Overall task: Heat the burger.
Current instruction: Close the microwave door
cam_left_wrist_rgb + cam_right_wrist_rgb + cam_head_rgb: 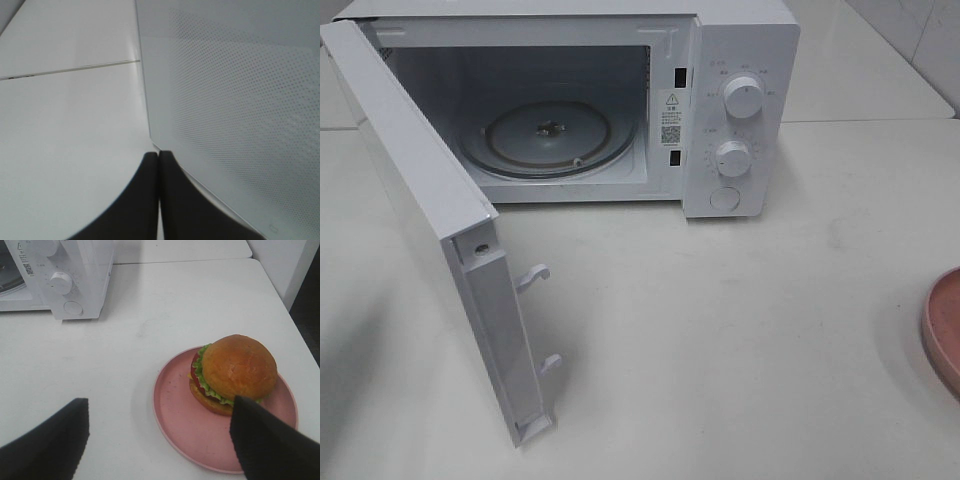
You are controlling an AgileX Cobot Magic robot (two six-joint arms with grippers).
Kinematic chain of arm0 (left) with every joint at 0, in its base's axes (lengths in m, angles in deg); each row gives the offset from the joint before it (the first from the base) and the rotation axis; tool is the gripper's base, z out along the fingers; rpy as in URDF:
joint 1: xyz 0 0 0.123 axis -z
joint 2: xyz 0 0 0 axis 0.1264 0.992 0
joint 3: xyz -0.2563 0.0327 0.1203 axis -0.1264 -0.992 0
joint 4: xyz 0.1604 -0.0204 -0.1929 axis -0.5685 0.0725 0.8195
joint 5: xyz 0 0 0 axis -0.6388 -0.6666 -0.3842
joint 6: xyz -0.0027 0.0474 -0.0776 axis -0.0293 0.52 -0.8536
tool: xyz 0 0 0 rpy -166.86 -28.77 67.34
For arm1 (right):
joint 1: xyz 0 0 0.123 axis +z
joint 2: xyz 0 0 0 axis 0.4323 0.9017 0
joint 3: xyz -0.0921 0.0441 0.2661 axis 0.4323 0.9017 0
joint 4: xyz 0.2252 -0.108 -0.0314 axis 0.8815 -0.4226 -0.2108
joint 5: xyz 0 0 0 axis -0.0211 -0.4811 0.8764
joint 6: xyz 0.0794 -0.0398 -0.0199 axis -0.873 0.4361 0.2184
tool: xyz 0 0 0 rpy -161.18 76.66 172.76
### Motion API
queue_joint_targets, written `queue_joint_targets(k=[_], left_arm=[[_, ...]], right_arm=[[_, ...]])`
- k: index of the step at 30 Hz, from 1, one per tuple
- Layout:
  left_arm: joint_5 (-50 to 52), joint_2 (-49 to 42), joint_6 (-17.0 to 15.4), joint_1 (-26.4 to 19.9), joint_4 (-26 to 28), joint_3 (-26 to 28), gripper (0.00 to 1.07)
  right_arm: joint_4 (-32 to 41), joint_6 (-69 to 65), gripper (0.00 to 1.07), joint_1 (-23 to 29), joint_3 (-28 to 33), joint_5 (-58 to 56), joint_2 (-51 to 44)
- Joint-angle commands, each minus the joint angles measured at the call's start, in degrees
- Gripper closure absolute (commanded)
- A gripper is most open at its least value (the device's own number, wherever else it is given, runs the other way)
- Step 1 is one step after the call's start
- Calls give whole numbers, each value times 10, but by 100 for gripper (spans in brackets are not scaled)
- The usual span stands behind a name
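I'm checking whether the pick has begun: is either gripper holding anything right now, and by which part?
Nothing is held. The right gripper is open above the burger on the pink plate; the left gripper is shut, empty, beside the microwave door.

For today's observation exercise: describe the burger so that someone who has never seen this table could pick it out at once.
Start at the white microwave with its door open, at the back of the white table. In front of it and to the side, a round pink plate lies on the table. The burger sits on that plate: the only food, with a glossy golden-brown bun, green lettuce and red tomato.
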Motion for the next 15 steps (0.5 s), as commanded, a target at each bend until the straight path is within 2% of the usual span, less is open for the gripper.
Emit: queue_joint_targets(k=[1, 3, 5, 15], left_arm=[[28, 15, -32, 3, -31, 7, 107], [57, 36, -54, 6, -53, 7, 107], [69, 51, -57, 17, -57, 7, 107], [114, 106, -50, 86, -56, 16, 107]], right_arm=[[1, 9, 32, -6, 2, 1, -15], [1, 9, 32, -6, 2, 1, -15], [1, 9, 32, -6, 2, 1, -15], [1, 9, 32, -6, 2, 1, -15]])
